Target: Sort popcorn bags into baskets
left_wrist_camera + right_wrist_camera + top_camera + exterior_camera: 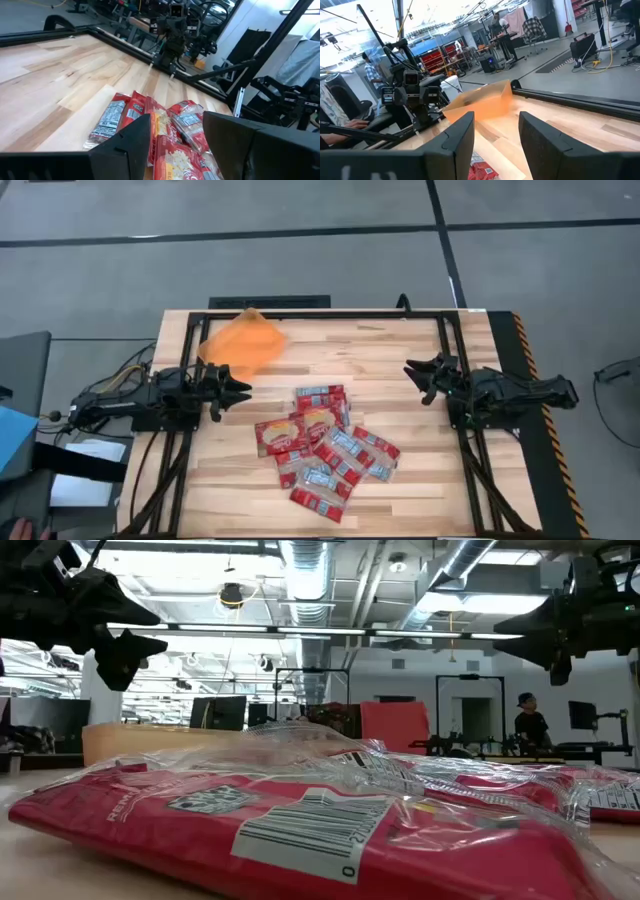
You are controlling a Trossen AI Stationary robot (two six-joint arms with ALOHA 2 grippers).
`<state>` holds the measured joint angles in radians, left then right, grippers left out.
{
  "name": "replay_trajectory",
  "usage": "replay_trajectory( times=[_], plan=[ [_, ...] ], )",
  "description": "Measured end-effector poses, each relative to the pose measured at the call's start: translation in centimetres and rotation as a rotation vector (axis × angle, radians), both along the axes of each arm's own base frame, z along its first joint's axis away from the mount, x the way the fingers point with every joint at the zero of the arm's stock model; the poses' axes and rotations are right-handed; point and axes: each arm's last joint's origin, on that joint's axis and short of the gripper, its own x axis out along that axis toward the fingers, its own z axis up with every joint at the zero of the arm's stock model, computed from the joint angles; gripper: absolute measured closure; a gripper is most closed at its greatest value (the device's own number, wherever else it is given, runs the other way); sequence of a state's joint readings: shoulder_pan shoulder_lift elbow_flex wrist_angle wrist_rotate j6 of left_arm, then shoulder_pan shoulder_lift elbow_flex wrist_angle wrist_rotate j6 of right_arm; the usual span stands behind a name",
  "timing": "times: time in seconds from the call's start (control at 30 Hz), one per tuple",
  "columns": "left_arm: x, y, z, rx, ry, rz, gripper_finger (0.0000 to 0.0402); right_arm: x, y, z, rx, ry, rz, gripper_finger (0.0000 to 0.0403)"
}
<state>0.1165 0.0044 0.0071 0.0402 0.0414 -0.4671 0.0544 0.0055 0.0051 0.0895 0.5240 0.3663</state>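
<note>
Left claw [243,390]: hovering open and empty at the 9 o'clock side of the worktop [400,480], its fingers pointing toward the centre.
Right claw [413,370]: waiting open and empty at the 3 o'clock side, well apart from the packets.
Popcorn bags [325,445]: lying in an overlapping heap just past the centre toward 6 o'clock, none in either claw.
Basket [243,343]: sitting at about 11 o'clock, close beside the left claw, looking tilted, with no bag showing in it.
Risk, double pick: the bags are overlapping, so a claw closing on one is likely dragging a neighbour along.
Risk, slip: the wrappers are looking glossy and flat, so a shallow pinch is probably sliding off.
Risk, basket: a left arm swing toward 11 o'clock is risking a knock on the light basket.
</note>
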Motion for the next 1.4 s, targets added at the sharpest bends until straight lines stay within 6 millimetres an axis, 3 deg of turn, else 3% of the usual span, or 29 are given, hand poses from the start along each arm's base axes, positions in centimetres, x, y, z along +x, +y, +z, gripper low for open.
replay_trajectory(
  times=[1.27,1.4],
  plan=[
    [0.0,0.0,0.0,0.0,0.0,0.0,0.0233,0.0,0.0,0.0,0.0,0.0,0.0,0.0213],
    [-0.05,0.23,0.33,-0.03,-0.037,0.079,0.0233,0.0,0.0,0.0,0.0,0.0,0.0,0.0217]
  ],
)
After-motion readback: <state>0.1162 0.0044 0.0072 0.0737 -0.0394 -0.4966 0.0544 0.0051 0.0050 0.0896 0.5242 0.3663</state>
